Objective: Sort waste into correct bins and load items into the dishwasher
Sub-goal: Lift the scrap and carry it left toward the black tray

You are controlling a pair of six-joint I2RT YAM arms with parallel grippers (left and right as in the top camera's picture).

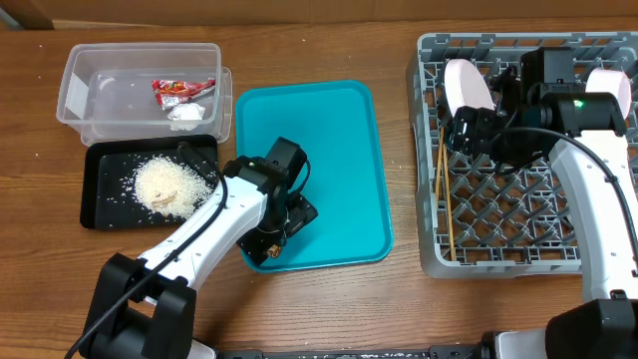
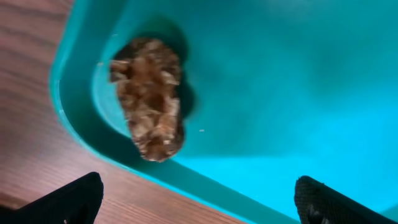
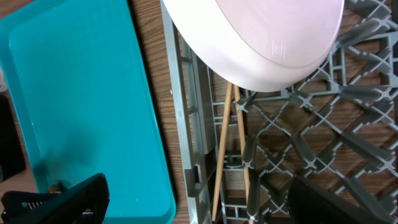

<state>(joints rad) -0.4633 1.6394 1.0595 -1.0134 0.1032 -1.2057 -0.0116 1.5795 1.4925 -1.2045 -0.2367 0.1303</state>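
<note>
A small brown food lump (image 2: 149, 99) lies in the near-left corner of the teal tray (image 2: 298, 81). My left gripper (image 2: 199, 205) hangs open just above it, one finger over the wood and the other over the tray. In the overhead view the left gripper (image 1: 276, 231) covers that corner. The right gripper (image 1: 469, 130) is open over the left side of the grey dishwasher rack (image 1: 431, 254). Below it a pale pink plate (image 3: 261, 37) stands in the rack, and a pair of chopsticks (image 3: 224, 149) lies along the rack's left wall. Nothing is held.
The clear tub (image 1: 75, 95) at back left holds a red wrapper (image 1: 181, 91) and a white tissue (image 1: 185, 115). In front of it the black tray (image 1: 100, 204) holds loose rice (image 1: 169, 184). A second plate (image 1: 610, 92) stands at the rack's back right.
</note>
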